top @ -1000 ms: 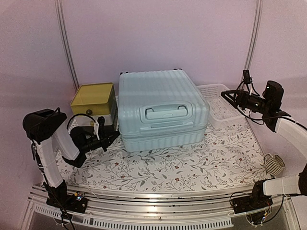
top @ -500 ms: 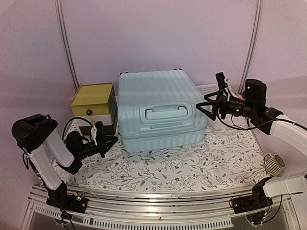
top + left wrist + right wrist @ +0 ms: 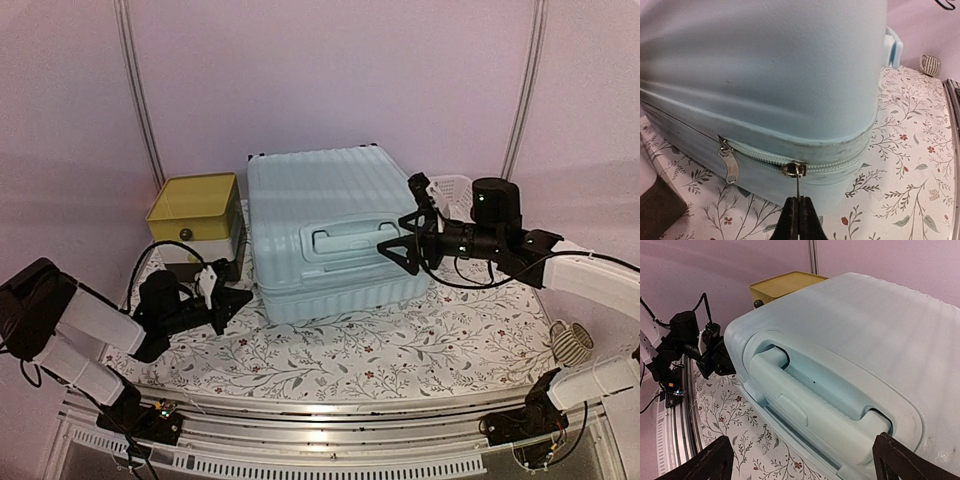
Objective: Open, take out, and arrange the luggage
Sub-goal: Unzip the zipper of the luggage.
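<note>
Left gripper (image 3: 798,202) was pinched shut on the thin metal zip pull (image 3: 797,184) that hung from the zip (image 3: 840,165) running round the suitcase's near left corner. A second pull (image 3: 731,165) dangled loose just to the left of it. A second before, this gripper had already been shut at that corner with its arm raised; since then the arm had dropped low towards the table's left edge and the fingertips had stayed shut at the zip.

The right gripper (image 3: 398,232) stood wide open and held nothing. Its two fingers (image 3: 715,460) were spread either side of the moulded handle (image 3: 810,405), above the suitcase's near right part without touching it. A second earlier it had been out by the right edge, over the white basket (image 3: 455,188). It had swung left across the table, and the arm now covered most of that basket.

The suitcase (image 3: 320,195) lay flat and closed at the back middle of the table (image 3: 400,350), handle side facing the near edge. It sat roughly where it had been before, perhaps turned a touch. The yellow-topped box (image 3: 195,200) sat just beside its left side, unchanged.
</note>
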Controlling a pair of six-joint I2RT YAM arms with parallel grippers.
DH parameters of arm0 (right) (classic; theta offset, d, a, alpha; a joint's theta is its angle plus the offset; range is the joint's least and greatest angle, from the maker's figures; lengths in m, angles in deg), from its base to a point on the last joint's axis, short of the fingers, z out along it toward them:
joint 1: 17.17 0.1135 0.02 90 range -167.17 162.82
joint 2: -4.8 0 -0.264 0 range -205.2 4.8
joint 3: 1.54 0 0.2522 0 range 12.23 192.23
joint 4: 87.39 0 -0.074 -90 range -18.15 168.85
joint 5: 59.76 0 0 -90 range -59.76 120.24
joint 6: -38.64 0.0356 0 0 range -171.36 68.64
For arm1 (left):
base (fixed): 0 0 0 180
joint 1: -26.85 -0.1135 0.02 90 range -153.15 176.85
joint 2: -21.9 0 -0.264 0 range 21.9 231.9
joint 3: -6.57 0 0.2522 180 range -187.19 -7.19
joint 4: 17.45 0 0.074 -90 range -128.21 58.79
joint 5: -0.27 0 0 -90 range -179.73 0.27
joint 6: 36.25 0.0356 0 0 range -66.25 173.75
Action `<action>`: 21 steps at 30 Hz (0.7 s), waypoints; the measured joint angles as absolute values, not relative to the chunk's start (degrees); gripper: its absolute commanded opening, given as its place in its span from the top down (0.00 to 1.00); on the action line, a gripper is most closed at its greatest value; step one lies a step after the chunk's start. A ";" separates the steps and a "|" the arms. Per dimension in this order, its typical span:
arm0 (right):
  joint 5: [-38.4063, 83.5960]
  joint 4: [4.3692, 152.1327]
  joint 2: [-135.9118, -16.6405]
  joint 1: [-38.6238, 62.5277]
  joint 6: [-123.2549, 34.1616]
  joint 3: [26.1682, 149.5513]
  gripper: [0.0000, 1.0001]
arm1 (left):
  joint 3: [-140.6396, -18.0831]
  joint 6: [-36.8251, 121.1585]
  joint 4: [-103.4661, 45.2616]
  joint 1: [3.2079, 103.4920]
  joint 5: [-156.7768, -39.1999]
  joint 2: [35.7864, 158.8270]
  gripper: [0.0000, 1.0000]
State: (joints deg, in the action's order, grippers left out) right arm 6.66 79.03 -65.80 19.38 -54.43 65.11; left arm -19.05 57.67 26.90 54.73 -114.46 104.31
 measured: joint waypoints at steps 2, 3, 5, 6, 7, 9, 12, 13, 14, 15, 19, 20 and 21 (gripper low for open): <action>7.84 79.45 -66.59 20.93 -54.48 65.11 0.01 | -19.16 58.30 25.28 54.97 -113.91 103.35 1.00; 8.28 79.71 -66.90 21.52 -54.45 65.11 0.01 | -19.16 58.50 24.56 55.08 -113.58 102.83 1.00; 9.35 80.58 -67.62 22.77 -54.41 65.11 0.01 | -19.16 58.70 23.21 55.38 -112.91 101.78 1.00; 9.96 80.91 -67.90 23.18 -54.39 65.11 0.01 | -19.16 58.72 22.68 55.52 -112.69 101.36 1.00; 10.55 81.57 -68.43 23.77 -54.19 65.11 0.01 | -19.16 58.72 21.94 55.69 -112.43 100.86 1.00; 11.76 82.66 -69.56 24.45 -53.75 65.11 0.01 | -19.14 58.72 20.63 56.08 -111.88 99.74 1.00; 13.68 85.81 -71.62 24.87 -53.40 65.24 0.01 | -18.63 58.68 19.56 56.59 -111.14 98.06 1.00; 14.16 86.77 -72.27 24.93 -53.03 65.39 0.01 | -18.33 58.68 19.27 56.81 -110.90 97.27 1.00; 14.64 87.43 -72.75 24.93 -52.66 65.59 0.01 | -18.13 58.70 19.01 57.05 -110.74 96.73 1.00; 15.17 88.12 -73.43 24.95 -52.29 65.96 0.01 | -17.87 58.68 18.86 57.35 -110.57 96.12 1.00; 16.54 90.55 -76.01 25.04 -50.98 67.38 0.01 | -17.50 58.81 17.70 58.62 -109.93 94.52 1.00; 16.70 90.90 -76.30 25.22 -50.72 67.53 0.01 | -17.48 58.89 17.59 58.90 -110.02 94.43 1.00; 16.74 91.23 -76.75 25.30 -50.50 67.84 0.01 | -17.34 59.00 17.59 59.25 -110.20 94.35 1.00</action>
State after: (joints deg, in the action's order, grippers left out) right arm 16.74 91.23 -76.75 25.30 -50.50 67.84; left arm -17.34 59.00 17.59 59.25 -110.20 94.35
